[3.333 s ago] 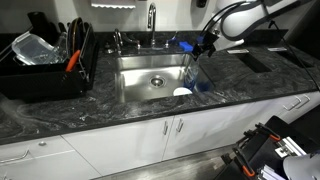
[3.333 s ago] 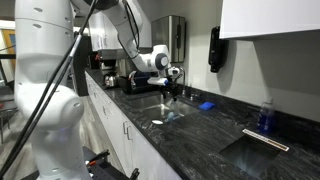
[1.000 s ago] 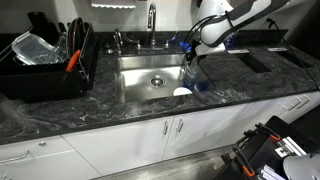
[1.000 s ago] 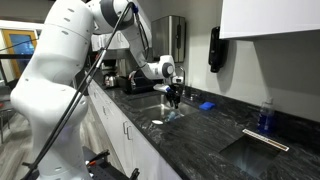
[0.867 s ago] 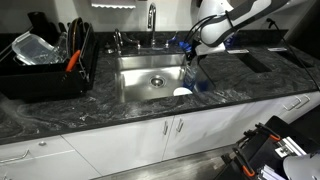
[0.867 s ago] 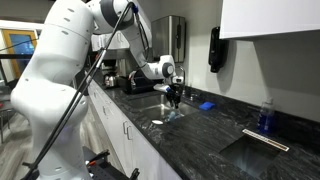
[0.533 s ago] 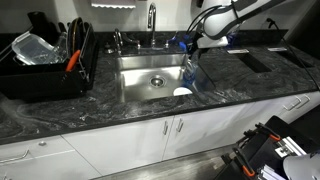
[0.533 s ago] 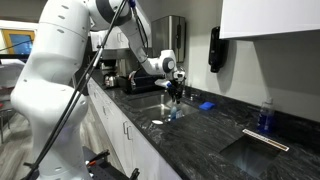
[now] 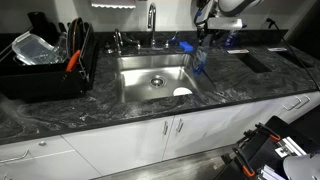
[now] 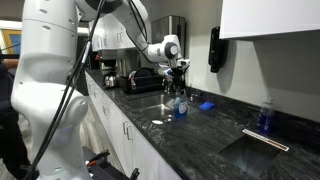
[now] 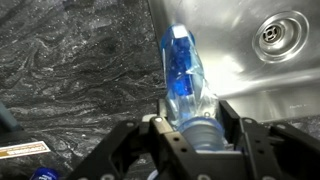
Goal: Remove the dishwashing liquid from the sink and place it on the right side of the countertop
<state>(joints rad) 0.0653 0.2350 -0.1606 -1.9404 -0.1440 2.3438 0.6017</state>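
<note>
The dishwashing liquid (image 9: 200, 58) is a slim see-through bottle tinted blue, and it hangs upright in the air over the right rim of the sink (image 9: 150, 66). My gripper (image 9: 205, 38) is shut on the bottle's narrow top. In the wrist view the bottle (image 11: 184, 72) runs away from my gripper (image 11: 195, 125) with a black finger (image 11: 228, 112) on each side of its neck, above the line where the basin (image 11: 240, 55) meets the black marbled countertop (image 11: 70, 60). In an exterior view the bottle (image 10: 181, 101) dangles just above the counter's surface below the gripper (image 10: 180, 74).
A white round dish (image 9: 181, 92) lies in the basin's right front corner. A chrome faucet (image 9: 152, 18) stands behind the sink and a black dish rack (image 9: 45, 68) to its left. A small blue object (image 10: 207, 104) lies on the counter near the bottle.
The arm has risen and swung to the right with the bottle, lifting it from inside the basin to above the sink's right rim.
</note>
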